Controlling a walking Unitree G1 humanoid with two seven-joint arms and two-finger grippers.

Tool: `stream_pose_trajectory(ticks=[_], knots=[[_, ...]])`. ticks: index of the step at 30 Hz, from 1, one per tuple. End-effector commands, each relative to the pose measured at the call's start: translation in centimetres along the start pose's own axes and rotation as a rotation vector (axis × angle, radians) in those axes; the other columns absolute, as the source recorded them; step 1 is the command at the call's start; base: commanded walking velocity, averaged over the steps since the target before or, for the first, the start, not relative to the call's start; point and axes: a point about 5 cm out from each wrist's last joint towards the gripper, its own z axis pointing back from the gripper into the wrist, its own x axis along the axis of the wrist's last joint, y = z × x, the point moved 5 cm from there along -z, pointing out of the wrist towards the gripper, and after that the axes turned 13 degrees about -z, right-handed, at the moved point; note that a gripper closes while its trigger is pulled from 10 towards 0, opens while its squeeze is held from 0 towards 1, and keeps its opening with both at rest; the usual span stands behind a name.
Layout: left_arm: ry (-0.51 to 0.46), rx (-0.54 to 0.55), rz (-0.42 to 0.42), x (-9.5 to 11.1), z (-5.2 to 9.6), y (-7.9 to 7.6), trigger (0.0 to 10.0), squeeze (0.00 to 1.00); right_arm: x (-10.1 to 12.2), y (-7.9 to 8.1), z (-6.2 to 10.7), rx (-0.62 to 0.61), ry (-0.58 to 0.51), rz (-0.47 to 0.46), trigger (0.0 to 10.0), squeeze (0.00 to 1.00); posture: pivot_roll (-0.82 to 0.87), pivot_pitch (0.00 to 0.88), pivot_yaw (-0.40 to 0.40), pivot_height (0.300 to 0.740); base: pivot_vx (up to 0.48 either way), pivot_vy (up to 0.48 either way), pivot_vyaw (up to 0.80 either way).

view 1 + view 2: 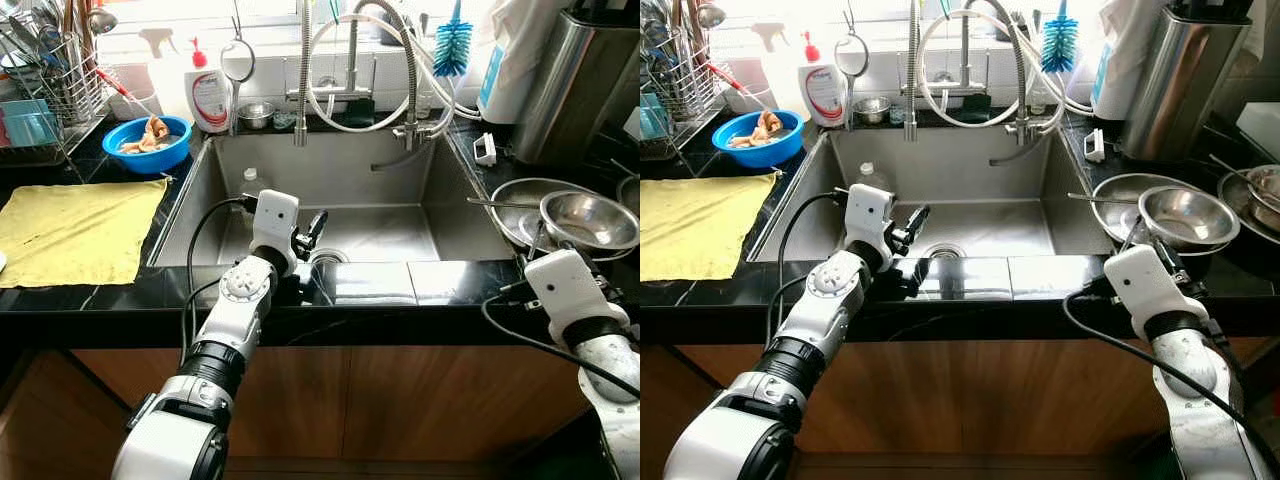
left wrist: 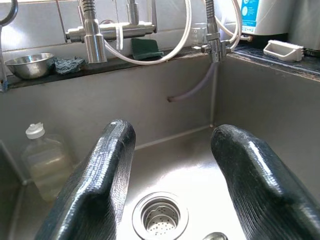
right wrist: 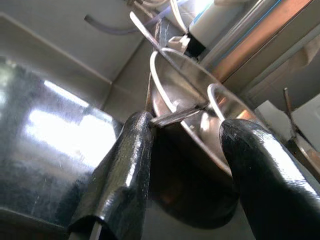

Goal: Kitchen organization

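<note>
My left gripper [image 1: 312,228] hangs open over the front part of the steel sink [image 1: 400,175], with nothing between its fingers. Past the gripper [image 2: 172,145] in the left wrist view lie the drain [image 2: 160,217] and a clear plastic bottle [image 2: 45,160] in the sink's corner. My right gripper [image 3: 185,150] is open at the counter's right side, close to stacked steel bowls [image 1: 588,218]. A bowl rim [image 3: 170,75] and a thin metal handle [image 3: 175,116] sit between its fingers, and the handle touches one finger [image 3: 127,165].
A yellow cloth [image 1: 75,228] covers the left counter beside a blue bowl [image 1: 148,140] of scraps, a soap bottle [image 1: 210,95] and a dish rack [image 1: 50,90]. Faucet hoses [image 1: 350,70] arch over the sink. A tall steel canister [image 1: 575,80] stands at back right.
</note>
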Motion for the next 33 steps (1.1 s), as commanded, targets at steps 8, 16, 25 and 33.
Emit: stream_pose_trajectory(ticks=[8, 16, 25, 33], knots=[[0.017, 0.013, 0.002, -0.3, 0.2, 0.3, 10.0, 0.00, 0.7, 0.5, -0.6, 0.035, -0.025, 0.005, 10.0, 0.00, -0.04, 0.000, 0.058, 0.740, 0.000, 0.000, 0.00], [0.020, 0.014, 0.003, -0.4, 0.1, 0.3, 10.0, 0.00, 0.9, 0.6, -0.7, 0.043, -0.039, 0.009, 0.5, 0.00, -0.04, 0.000, 0.057, 0.740, 0.000, 0.000, 0.00], [0.022, 0.011, 0.003, -0.4, 0.1, 0.2, 10.0, 0.00, 1.0, 0.8, -0.8, 0.053, -0.042, 0.005, 0.0, 0.00, -0.04, 0.000, 0.058, 0.740, 0.000, 0.000, 0.00], [0.022, 0.014, 0.001, -0.4, 0.1, 0.4, 10.0, 0.00, 1.8, 1.0, -0.7, 0.058, -0.077, 0.003, 0.0, 0.00, -0.04, 0.000, 0.057, 0.740, 0.000, 0.000, 0.00]])
